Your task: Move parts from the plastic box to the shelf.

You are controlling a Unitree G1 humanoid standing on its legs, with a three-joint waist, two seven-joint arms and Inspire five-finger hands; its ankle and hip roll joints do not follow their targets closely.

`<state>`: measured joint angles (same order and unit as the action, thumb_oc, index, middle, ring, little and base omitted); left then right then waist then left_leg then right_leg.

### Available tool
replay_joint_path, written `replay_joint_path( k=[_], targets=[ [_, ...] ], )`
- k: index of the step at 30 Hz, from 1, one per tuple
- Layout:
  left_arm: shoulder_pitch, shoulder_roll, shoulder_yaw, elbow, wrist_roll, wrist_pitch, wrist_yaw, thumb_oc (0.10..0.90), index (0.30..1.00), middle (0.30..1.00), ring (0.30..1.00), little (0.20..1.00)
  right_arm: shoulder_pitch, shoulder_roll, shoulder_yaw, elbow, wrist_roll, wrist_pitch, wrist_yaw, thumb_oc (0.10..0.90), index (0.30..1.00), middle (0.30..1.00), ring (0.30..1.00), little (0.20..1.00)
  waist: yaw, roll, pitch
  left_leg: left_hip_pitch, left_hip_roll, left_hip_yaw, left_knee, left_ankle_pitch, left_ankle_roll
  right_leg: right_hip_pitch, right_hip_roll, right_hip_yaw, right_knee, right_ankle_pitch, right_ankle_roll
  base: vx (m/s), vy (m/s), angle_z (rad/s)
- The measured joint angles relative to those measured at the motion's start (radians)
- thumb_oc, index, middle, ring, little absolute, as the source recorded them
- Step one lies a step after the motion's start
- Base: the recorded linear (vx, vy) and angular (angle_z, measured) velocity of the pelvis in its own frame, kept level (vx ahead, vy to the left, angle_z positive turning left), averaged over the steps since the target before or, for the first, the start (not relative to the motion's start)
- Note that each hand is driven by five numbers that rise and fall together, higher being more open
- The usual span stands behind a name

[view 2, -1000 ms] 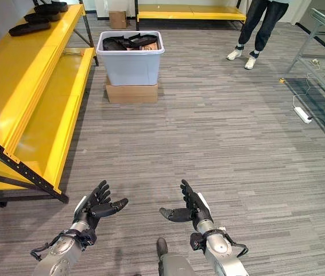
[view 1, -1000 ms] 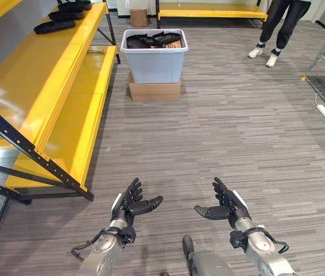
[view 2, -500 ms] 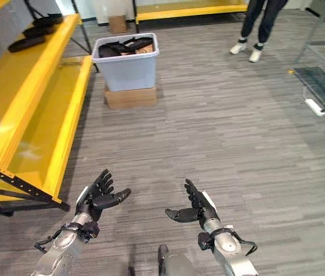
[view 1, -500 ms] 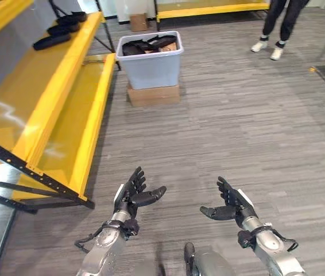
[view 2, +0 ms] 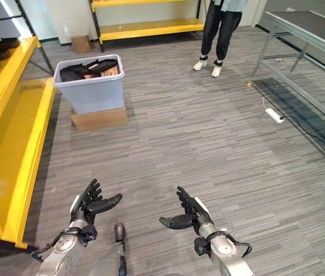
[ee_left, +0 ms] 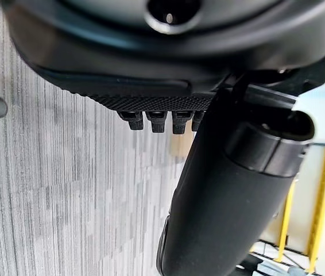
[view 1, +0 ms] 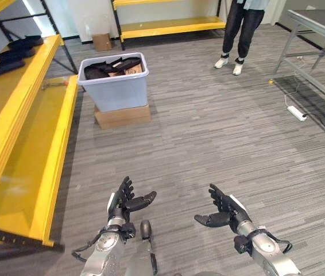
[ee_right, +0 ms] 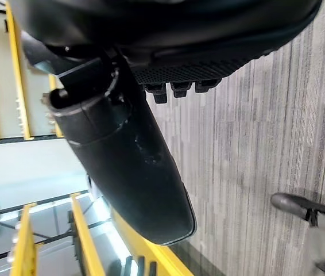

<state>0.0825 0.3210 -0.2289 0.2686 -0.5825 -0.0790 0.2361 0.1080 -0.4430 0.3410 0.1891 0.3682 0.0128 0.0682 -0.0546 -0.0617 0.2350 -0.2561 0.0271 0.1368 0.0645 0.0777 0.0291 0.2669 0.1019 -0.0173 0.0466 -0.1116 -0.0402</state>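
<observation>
A pale blue plastic box [view 1: 116,86] stands on a cardboard carton [view 1: 122,115] on the floor ahead and to the left; several black parts [view 1: 108,66] lie in it. The yellow shelf [view 1: 10,121] runs along the left, and a few black parts [view 1: 10,54] rest on its upper level at the far end. My left hand [view 1: 123,202] and my right hand [view 1: 223,211] hover well above the floor, far short of the box, palms facing each other. Both hands are open and hold nothing.
A person [view 1: 240,29] in dark trousers stands beyond the box to the right. A second yellow shelf [view 1: 168,23] lines the back wall with a small carton [view 1: 101,41] beside it. A grey metal table [view 1: 317,34] and a white power strip [view 1: 296,112] are at the right.
The camera has swung to the right, so the shelf and box sit further left in the picture. Both hands keep their open pose in front of me.
</observation>
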Motion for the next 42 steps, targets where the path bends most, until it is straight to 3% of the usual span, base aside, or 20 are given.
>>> replay_joint_path(
  k=[1,2,3,4,5,6,10,16,21,26,28,32,35,38,41,42],
  targets=[
    [-0.001,0.000,0.000,-0.002,0.000,0.000,0.000,0.900,1.000,1.000,1.000,1.000,0.001,0.001,0.001,0.000,0.007,0.003,0.000,0.900,1.000,1.000,1.000,1.000,-0.006,0.002,0.000,0.015,-0.021,0.020,0.020,-0.004,0.042,0.016,0.002,0.000,0.004,-0.013,0.020,0.20,0.092,-0.13],
    [0.014,-0.003,-0.002,-0.003,0.000,0.000,-0.001,0.900,1.000,1.000,1.000,1.000,0.003,-0.003,0.012,0.000,0.007,0.008,0.000,0.900,1.000,1.000,1.000,1.000,-0.023,0.041,-0.004,0.080,-0.033,0.020,0.012,-0.009,0.121,0.023,0.044,-0.006,0.072,-0.035,0.049,0.23,0.118,-0.28],
    [0.025,0.000,-0.002,-0.008,0.000,0.000,-0.002,0.900,1.000,1.000,1.000,1.000,0.001,-0.004,0.017,0.000,0.007,0.009,0.000,0.900,1.000,1.000,1.000,1.000,-0.021,0.087,0.000,0.143,-0.009,-0.043,-0.043,0.092,0.184,-0.017,0.080,-0.008,0.201,-0.098,0.063,0.24,0.124,-0.42],
    [0.030,0.011,0.009,-0.008,0.000,0.003,0.001,0.900,1.000,1.000,1.000,1.000,0.001,0.020,0.023,-0.003,0.009,0.010,-0.002,0.900,1.000,1.000,1.000,1.000,-0.018,0.059,-0.010,0.157,-0.037,-0.034,-0.062,0.114,0.151,-0.067,0.037,-0.015,0.277,-0.184,0.013,0.25,0.126,-0.39],
    [0.018,0.000,0.021,-0.018,0.000,0.007,-0.005,0.900,1.000,1.000,1.000,1.000,-0.003,0.010,0.015,-0.038,0.013,0.006,-0.002,0.900,1.000,1.000,1.000,1.000,-0.029,0.060,-0.007,0.163,-0.065,-0.034,-0.094,0.128,0.142,-0.130,-0.011,-0.018,0.286,-0.201,0.001,0.28,0.136,0.02],
    [0.000,-0.002,0.020,-0.027,0.001,0.009,-0.022,0.900,1.000,1.000,1.000,1.000,0.001,0.016,-0.004,-0.038,0.016,0.003,-0.008,0.900,1.000,1.000,1.000,1.000,-0.038,0.078,0.004,0.169,-0.094,-0.042,-0.105,0.125,0.116,-0.169,-0.059,-0.025,0.284,-0.214,0.002,0.23,0.108,0.33],
    [-0.003,0.018,0.034,-0.085,0.003,0.010,-0.008,0.900,1.000,1.000,1.000,1.000,0.001,0.026,0.001,-0.034,0.016,0.017,-0.017,0.900,1.000,1.000,1.000,1.000,0.005,0.081,0.011,0.186,-0.133,-0.060,-0.098,0.102,0.075,-0.095,-0.091,-0.049,0.194,-0.202,0.009,0.14,0.039,0.25],
    [0.001,0.016,0.054,-0.095,0.001,0.016,0.044,0.900,1.000,1.000,1.000,1.000,-0.012,0.053,-0.002,-0.033,0.016,0.015,-0.055,0.900,1.000,1.000,1.000,1.000,0.033,0.034,0.035,0.150,-0.139,-0.083,-0.076,0.096,0.074,-0.081,-0.088,-0.074,0.131,-0.180,0.009,0.03,-0.030,0.14],
    [0.014,0.016,0.057,-0.095,0.003,0.016,0.066,0.900,1.000,1.000,1.000,1.000,-0.013,0.052,-0.002,-0.033,0.016,0.015,-0.055,0.900,1.000,1.000,1.000,1.000,0.036,0.032,0.035,0.138,-0.139,-0.084,-0.059,0.079,0.062,-0.081,-0.087,-0.075,0.126,-0.179,0.008,0.07,0.019,0.01],
    [0.017,0.015,0.061,-0.095,0.008,0.016,0.057,0.900,1.000,1.000,1.000,1.000,-0.012,0.052,-0.004,-0.033,0.016,0.011,-0.051,0.900,1.000,1.000,1.000,1.000,0.059,0.021,0.044,0.100,-0.148,-0.080,0.019,0.023,0.066,-0.068,-0.095,-0.078,0.110,-0.178,0.009,0.15,0.093,0.04],
    [0.018,0.015,0.073,-0.095,0.008,0.016,0.056,0.900,1.000,1.000,1.000,1.000,-0.017,0.052,-0.004,-0.033,0.016,0.010,-0.046,0.900,1.000,1.000,1.000,1.000,0.063,0.020,0.045,0.084,-0.151,-0.073,0.054,-0.013,0.081,-0.066,-0.098,-0.085,0.111,-0.179,0.009,0.13,0.100,0.08],
    [0.009,0.013,0.088,-0.094,0.011,0.016,0.057,0.900,1.000,1.000,1.000,1.000,-0.035,0.053,-0.007,-0.033,0.015,0.001,-0.043,0.900,1.000,1.000,1.000,1.000,0.071,0.017,0.046,0.086,-0.173,-0.086,0.078,-0.029,0.092,-0.052,-0.112,-0.090,0.122,-0.178,0.017,0.15,0.122,0.12],
    [0.011,0.009,0.094,-0.092,0.021,0.019,0.056,0.900,1.000,1.000,1.000,1.000,-0.047,0.067,-0.007,-0.034,0.016,0.000,-0.045,0.900,1.000,1.000,1.000,1.000,0.088,0.007,0.048,0.124,-0.182,-0.098,0.085,-0.074,0.110,-0.053,-0.113,-0.097,0.221,-0.177,0.024,0.17,0.195,0.22],
    [0.012,0.011,0.119,-0.093,0.048,0.029,0.055,0.900,1.000,1.000,1.000,1.000,-0.055,0.094,-0.008,-0.035,0.029,0.000,-0.046,0.900,1.000,1.000,1.000,1.000,0.089,-0.008,0.040,0.167,-0.187,-0.118,0.062,-0.074,0.111,-0.098,-0.132,-0.094,0.358,-0.174,0.047,0.08,0.140,0.10],
    [0.005,0.010,0.138,-0.091,0.049,0.030,0.052,0.900,1.000,1.000,1.000,1.000,-0.061,0.116,-0.009,-0.035,0.028,0.007,-0.046,0.900,1.000,1.000,1.000,1.000,0.089,-0.020,0.032,0.176,-0.199,-0.113,0.057,-0.069,0.130,-0.206,-0.162,-0.072,0.590,-0.166,0.133,0.11,0.188,-0.03],
    [0.005,0.010,0.143,-0.092,0.049,0.030,0.040,0.900,1.000,1.000,1.000,1.000,-0.062,0.123,-0.010,-0.033,0.027,0.011,-0.046,0.900,1.000,1.000,1.000,1.000,0.094,-0.022,0.032,0.174,-0.204,-0.099,0.086,-0.093,0.155,-0.263,-0.197,-0.075,0.744,-0.095,0.194,0.12,0.176,-0.24]
  ],
)
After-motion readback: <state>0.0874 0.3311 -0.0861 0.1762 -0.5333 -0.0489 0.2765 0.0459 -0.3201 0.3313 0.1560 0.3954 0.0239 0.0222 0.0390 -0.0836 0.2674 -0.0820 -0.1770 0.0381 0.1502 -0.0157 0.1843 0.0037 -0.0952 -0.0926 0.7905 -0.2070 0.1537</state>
